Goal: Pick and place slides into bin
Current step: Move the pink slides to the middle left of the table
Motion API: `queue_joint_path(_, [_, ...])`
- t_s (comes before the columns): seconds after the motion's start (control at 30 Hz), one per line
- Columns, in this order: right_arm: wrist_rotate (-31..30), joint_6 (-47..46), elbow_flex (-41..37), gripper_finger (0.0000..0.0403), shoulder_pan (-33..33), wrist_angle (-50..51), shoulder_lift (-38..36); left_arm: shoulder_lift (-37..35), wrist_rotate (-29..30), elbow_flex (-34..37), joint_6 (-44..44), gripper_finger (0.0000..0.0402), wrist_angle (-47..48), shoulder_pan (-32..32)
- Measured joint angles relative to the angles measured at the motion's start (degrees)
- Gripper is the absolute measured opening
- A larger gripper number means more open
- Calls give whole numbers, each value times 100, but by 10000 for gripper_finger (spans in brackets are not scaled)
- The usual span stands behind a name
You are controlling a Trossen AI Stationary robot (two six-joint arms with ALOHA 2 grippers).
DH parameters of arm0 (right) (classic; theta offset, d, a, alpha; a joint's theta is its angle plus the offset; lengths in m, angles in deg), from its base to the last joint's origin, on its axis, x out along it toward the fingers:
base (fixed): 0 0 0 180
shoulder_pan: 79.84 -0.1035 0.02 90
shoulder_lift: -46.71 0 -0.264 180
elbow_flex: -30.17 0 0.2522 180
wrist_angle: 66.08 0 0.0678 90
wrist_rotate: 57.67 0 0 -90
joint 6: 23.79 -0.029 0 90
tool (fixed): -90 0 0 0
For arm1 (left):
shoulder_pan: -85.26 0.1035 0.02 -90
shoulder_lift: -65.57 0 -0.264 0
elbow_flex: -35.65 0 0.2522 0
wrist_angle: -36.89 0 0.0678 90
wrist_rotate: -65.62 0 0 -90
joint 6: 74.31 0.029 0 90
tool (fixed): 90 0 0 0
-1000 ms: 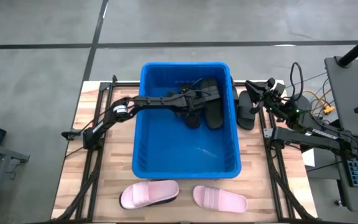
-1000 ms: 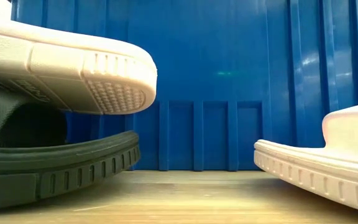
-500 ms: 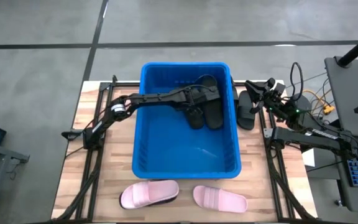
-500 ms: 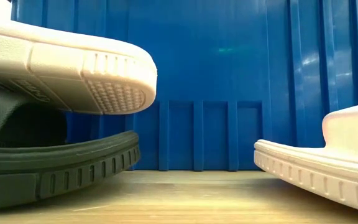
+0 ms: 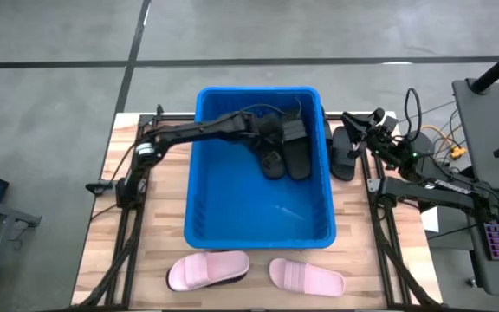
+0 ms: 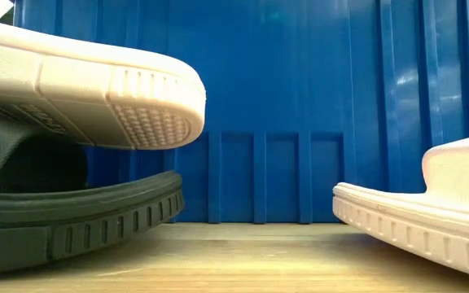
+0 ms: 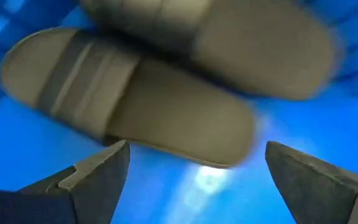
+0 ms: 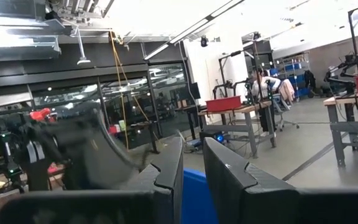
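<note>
While left fingers point(image 7: 194, 180) gape, black slides point(image 5: 288, 152) lie lengthwise in bin point(image 5: 232, 217).

Two slides point(image 5: 286, 152) inside the bin point(image 5: 232, 227), two point(image 5: 342, 152) right of it, two point(image 5: 207, 269) in front.

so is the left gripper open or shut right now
Open. In the left wrist view the left gripper has its fingers spread wide and empty over two black slides in the bin.

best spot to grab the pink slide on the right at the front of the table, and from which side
Judging from above, take the right pink slide by its wide strap, coming straight down with one finger inside the strap and one outside. It lies sole-down on the table, apart from the bin, so the raised strap is the only graspable edge. The left gripper is nearer.
</note>
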Motion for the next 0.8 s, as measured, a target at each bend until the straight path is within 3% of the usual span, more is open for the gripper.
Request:
queue_joint_path(0.23, [-1,86,0,57,2,-2,0,-810,-706,4,-42,358,-421,-29])
queue_joint_path(0.47, [-1,142,0,57,0,0,0,-1476,-1275,70,-671,358,-692,-102])
queue_joint_path(0.8, [-4,156,0,57,2,4,0,-1687,-1560,100,-757,358,-694,-312])
